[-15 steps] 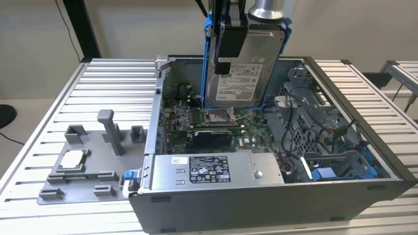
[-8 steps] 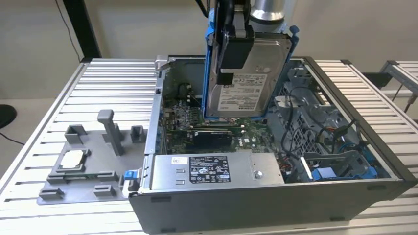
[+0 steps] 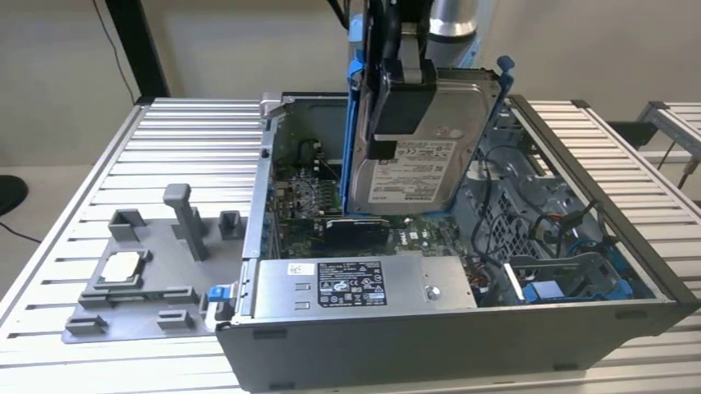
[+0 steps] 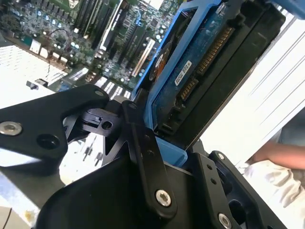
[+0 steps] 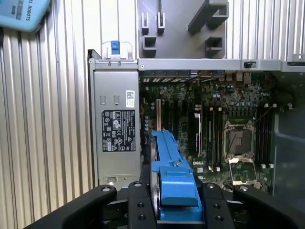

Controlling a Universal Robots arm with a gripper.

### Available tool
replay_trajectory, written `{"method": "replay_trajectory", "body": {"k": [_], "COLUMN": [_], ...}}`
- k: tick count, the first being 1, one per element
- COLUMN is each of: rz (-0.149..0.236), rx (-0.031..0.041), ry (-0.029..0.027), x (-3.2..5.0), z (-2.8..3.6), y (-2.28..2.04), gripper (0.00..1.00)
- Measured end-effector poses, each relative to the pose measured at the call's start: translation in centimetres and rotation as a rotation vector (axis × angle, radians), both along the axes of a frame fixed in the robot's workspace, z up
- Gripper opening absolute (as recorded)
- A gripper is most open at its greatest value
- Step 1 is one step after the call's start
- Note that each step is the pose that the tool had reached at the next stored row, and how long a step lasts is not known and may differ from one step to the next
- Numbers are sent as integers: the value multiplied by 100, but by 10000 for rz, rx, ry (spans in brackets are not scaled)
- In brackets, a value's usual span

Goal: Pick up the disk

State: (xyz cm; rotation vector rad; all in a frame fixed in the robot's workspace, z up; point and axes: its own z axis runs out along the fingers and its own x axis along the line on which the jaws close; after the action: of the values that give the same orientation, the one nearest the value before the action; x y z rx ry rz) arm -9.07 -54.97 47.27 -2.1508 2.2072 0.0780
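The disk [image 3: 422, 164], a silver-grey hard drive with a white label in a blue bracket, hangs upright above the open computer case [image 3: 438, 336]. My gripper [image 3: 400, 94] comes down from above and is shut on the disk's upper edge. In the first wrist view the black fingers [image 5: 138, 210] stand on both sides of the blue bracket [image 5: 174, 176]. The second wrist view shows the disk's [image 4: 214, 52] connector end and circuit-board side, clamped between the black fingers [image 4: 143, 143].
Under the disk lie the motherboard [image 5: 228, 138] and cables. A grey power-supply box [image 3: 356, 283] with a black label fills the left part of the case's front. A grey fixture plate [image 3: 164, 312] with a small square chip [image 3: 121, 267] lies on the slatted table [image 3: 186, 139].
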Motion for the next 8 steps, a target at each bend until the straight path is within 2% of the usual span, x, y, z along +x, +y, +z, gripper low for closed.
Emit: {"method": "replay_trajectory", "body": {"k": [8], "rz": [-1], "rx": [-1], "ry": [1], "x": [0], "z": [-2], "y": [-249], "gripper": [0]}}
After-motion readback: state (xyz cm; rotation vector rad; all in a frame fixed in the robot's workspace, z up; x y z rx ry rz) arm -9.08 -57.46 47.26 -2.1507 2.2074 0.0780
